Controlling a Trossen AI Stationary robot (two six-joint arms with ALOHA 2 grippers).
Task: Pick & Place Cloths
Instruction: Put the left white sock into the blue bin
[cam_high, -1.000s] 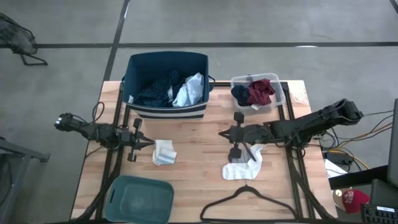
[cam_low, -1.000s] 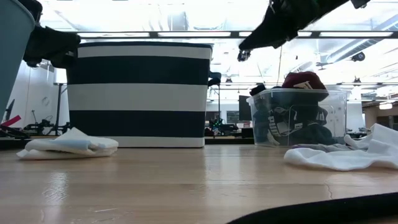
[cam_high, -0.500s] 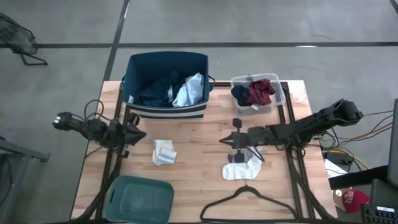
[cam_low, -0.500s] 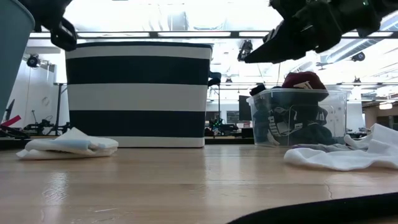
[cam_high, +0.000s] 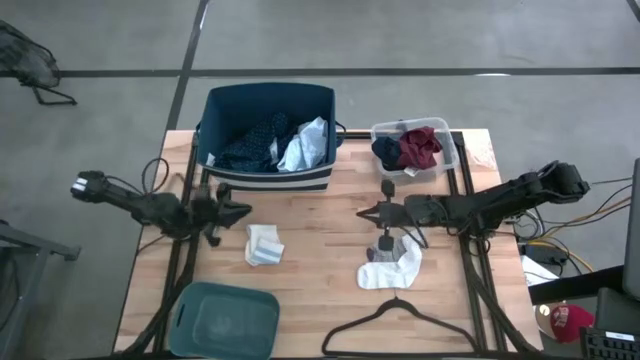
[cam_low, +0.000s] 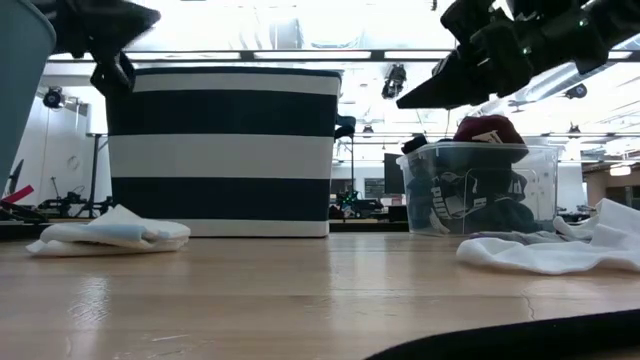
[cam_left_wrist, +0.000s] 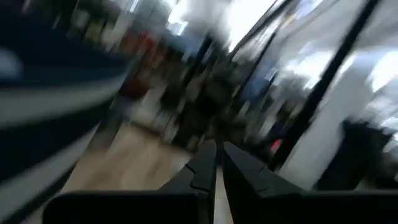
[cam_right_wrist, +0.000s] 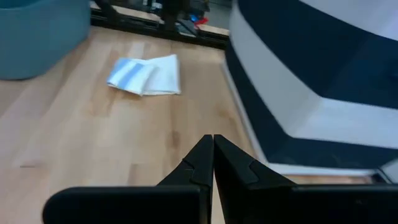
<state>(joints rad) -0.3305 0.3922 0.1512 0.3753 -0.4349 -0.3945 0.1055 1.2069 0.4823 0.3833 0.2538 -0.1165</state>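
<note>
While aloft, seemingly empty grippers (cam_high: 366, 213) (closed)

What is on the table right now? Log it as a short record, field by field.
navy striped tub: far side of table, holds dark patterned pieces and light blue-grey shirt
clear tub: far right, holds maroon piece and a navy piece
folded white cloth: on wood, left of centre
white sock: on wood, near the black hanger
teal tub: near left corner
left hand: shut, empty, above table beside navy striped tub
right hand: shut, empty, above table centre
</note>
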